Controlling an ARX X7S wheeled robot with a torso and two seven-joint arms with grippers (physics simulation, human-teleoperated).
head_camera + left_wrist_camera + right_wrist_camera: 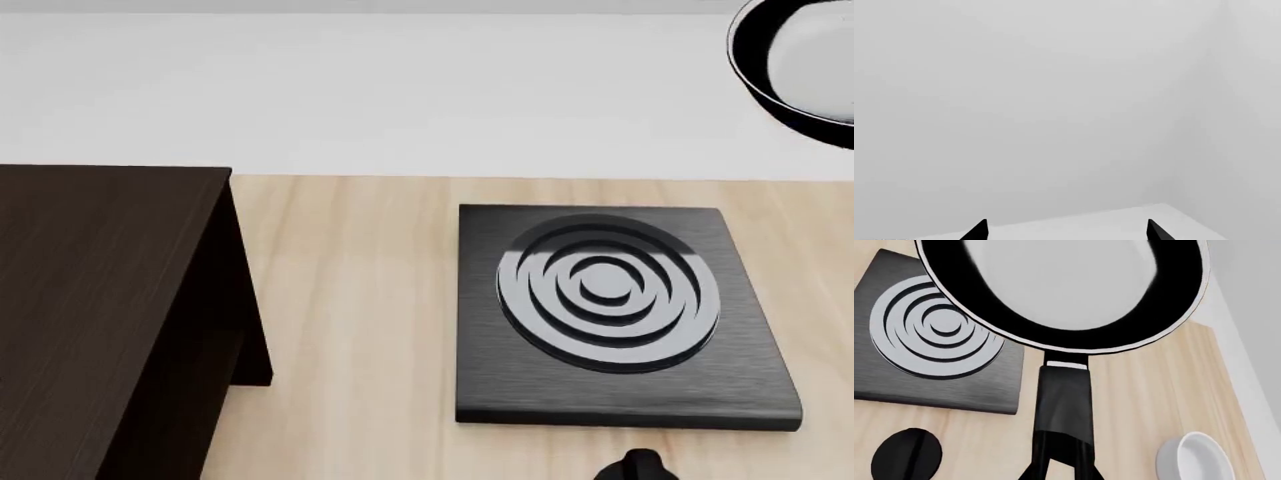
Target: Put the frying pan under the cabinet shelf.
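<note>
Presently noted: frying pan (1061, 290) raised off the counter (360, 300), seen in the head view only as a partial black ring with a pale glossy inside at the upper right corner (801, 70), against the white wall behind the counter. Confirmed in the right wrist view: pan handle (1064, 405) running straight back into the right claw (1062, 467), claw clamped on that handle, black fingers (1044, 457) hugging both sides of it. Located below the pan in that view: square black stove plate (934, 340) with concentric grey rings, lying flat on the pale wood counter; same plate at centre right of the head view (607, 310). Found near the plate's front edge: small black round knob (906, 452), also just visible at the lower edge of the head view (641, 465). Seen on the counter off to the side of the handle: white round bowl (1197, 457), apart from the pan. Cabinet shelf (94, 320) at the left of the head view, dark brown wood grain, flat top and side panel standing on the counter, well apart from the pan. Left claw (1066, 231) held with its two black tips wide apart, nothing between them, facing blank white wall.
</note>
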